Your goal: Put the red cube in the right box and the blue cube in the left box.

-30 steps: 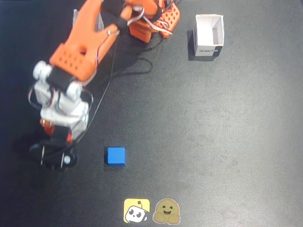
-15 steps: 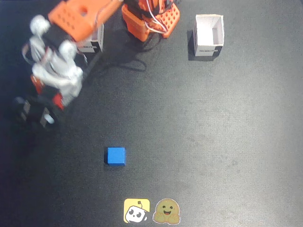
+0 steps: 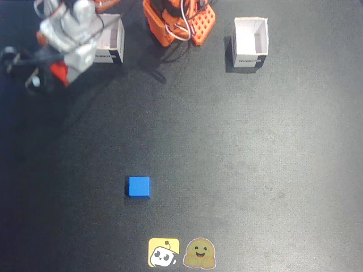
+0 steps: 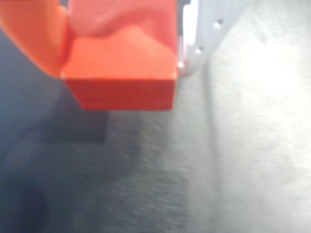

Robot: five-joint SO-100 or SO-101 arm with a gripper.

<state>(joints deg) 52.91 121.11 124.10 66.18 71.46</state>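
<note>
In the wrist view the red cube [image 4: 121,73] fills the upper left, clamped between an orange finger [image 4: 34,34] on its left and a white finger [image 4: 197,34] on its right, lifted above the dark table. In the fixed view my gripper [image 3: 25,71] hangs at the top left, just left of the left box [image 3: 109,41], whose mouth the arm partly covers; the cube itself is hard to make out there. The right box [image 3: 250,42] stands open at the top right. The blue cube [image 3: 138,187] lies alone on the table, lower centre-left, far from the gripper.
The arm's orange base [image 3: 178,22] with its cables sits at the top centre between the two boxes. Two stickers [image 3: 164,252] [image 3: 199,253] lie at the bottom edge. The black table [image 3: 255,170] stretches to the right.
The arm has swung from the lower left up to the top left beside the left box, with the gripper staying shut. The blue cube has not moved.
</note>
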